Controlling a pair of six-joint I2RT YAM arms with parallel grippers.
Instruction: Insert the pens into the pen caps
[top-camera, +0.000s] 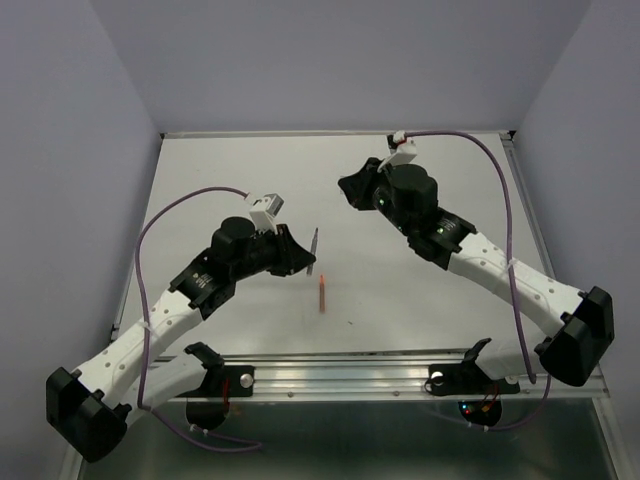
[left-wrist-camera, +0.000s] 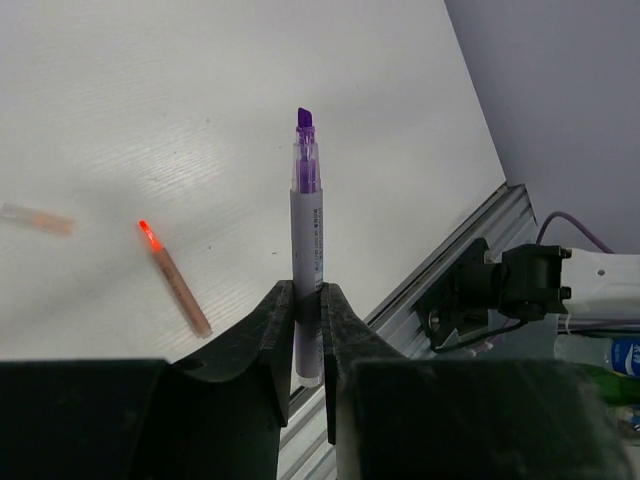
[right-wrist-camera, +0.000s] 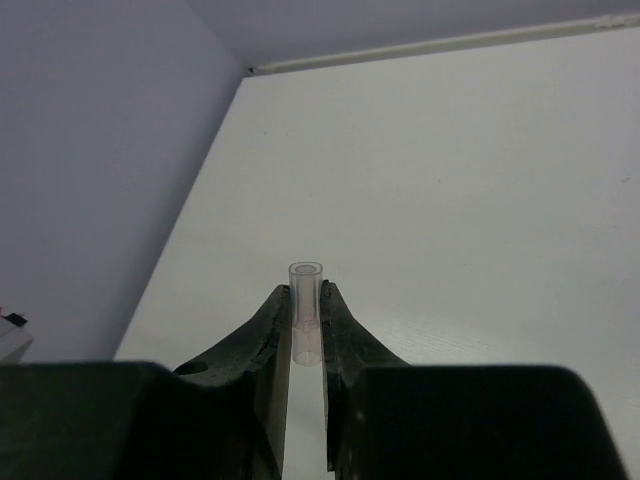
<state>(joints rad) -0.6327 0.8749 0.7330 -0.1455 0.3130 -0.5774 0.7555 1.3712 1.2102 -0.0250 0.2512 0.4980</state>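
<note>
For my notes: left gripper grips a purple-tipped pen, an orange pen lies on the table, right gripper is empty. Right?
Not quite. The right gripper is not empty: the right wrist view shows it shut on a clear cap. The left gripper does grip the purple-tipped pen, and the orange pen lies on the table.

1. purple-tip pen (left-wrist-camera: 308, 260): barrel white w/ faint lilac cast, tiny dark print along it; see-through violet collar, solid purple nib.
2. orange pen (left-wrist-camera: 178, 285): dull orange-tan barrel, tip bright red-orange.
3. clear cap (right-wrist-camera: 306, 308): colourless, transparent, no markings.
4. left gripper (left-wrist-camera: 307, 295) & right gripper (right-wrist-camera: 303, 298): matt black.
5. table (left-wrist-camera: 150, 100): off-white, fine streaky grain.
6. cables (top-camera: 165, 220): purple.
7. arms (top-camera: 150, 335): white shells, black joints.
8. walls (top-camera: 60, 150): pale lilac-grey, plain.
</note>
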